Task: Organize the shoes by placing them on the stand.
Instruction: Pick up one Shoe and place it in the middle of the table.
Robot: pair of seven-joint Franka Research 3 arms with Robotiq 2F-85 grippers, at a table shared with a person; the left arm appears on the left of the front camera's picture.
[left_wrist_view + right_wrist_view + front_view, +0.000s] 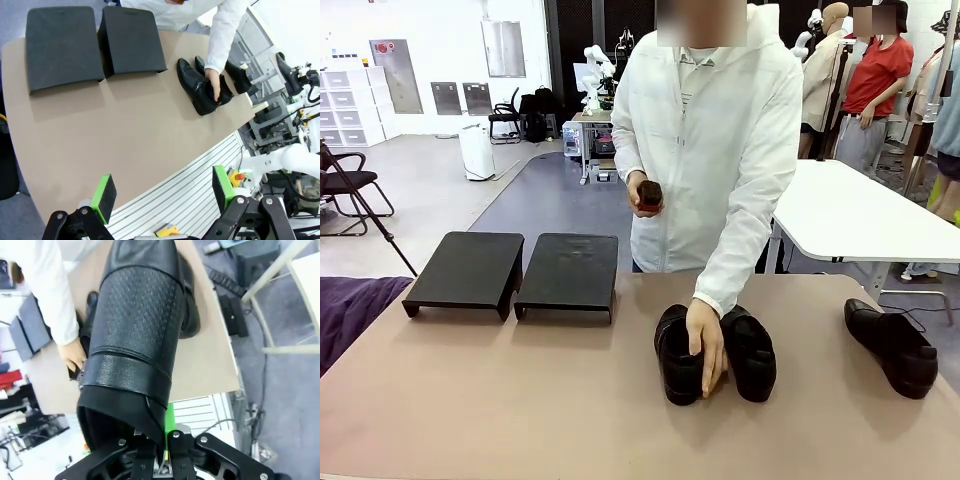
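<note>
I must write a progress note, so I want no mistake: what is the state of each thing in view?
Left stand section: empty.
Right stand section: empty.
Pair of shoes: upright on the table, person's hand on them.
Single shoe: upright on the table, untouched.
Fourth shoe: in the air, held at its rim.
Right gripper: shut on the fourth shoe.
Left gripper: open, empty.

We found the left gripper held aloft with its jaws spread wide; its green pads faced each other with nothing between them; both black fingers rose from the bottom edge of its wrist view. We found the right gripper clamped tight on the rear rim of a shoe; the shoe extended along the fingers, toe pointing away from the wrist.
</note>
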